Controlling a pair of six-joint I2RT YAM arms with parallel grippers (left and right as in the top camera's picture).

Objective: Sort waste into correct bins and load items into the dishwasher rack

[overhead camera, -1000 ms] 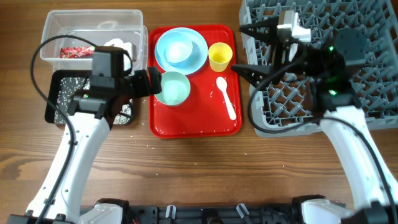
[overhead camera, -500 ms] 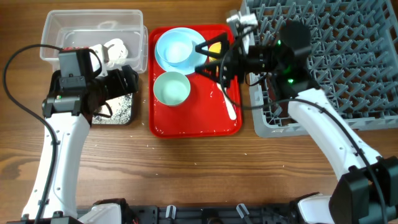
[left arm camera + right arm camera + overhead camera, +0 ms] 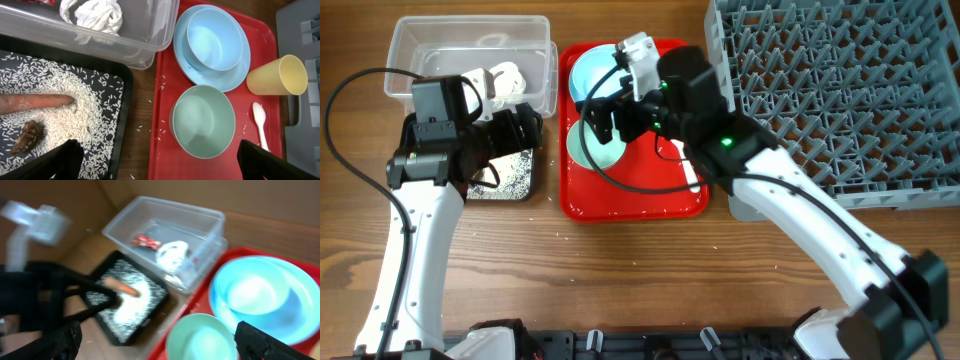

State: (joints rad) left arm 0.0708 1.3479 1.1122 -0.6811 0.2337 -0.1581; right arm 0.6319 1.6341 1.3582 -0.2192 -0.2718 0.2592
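Note:
A light-blue bowl point(image 3: 215, 39) sits on a light-blue plate point(image 3: 182, 57) on the red tray. A pale green bowl point(image 3: 204, 121), a yellow cup point(image 3: 277, 75) and a white spoon point(image 3: 260, 122) stand beside them. My right gripper point(image 3: 603, 115) hovers open and empty over the pale green bowl point(image 3: 200, 340). My left gripper point(image 3: 525, 130) is open and empty at the black bin's point(image 3: 125, 115) right edge. The black bin holds rice point(image 3: 75, 115), a carrot point(image 3: 35, 100) and a brown scrap point(image 3: 27, 137). The clear tub point(image 3: 125, 47) holds a tissue point(image 3: 92, 12) and a red wrapper point(image 3: 146, 242).
The grey dishwasher rack point(image 3: 840, 90) stands at the right, with my right arm reaching from it across the red tray point(image 3: 640, 195). In the overhead view that arm hides the cup and the top of the spoon. Loose rice grains lie on the tray.
My right arm swung left from the rack to above the bowls on the tray. My left gripper drew back from the pale green bowl to the black bin, then stayed still.

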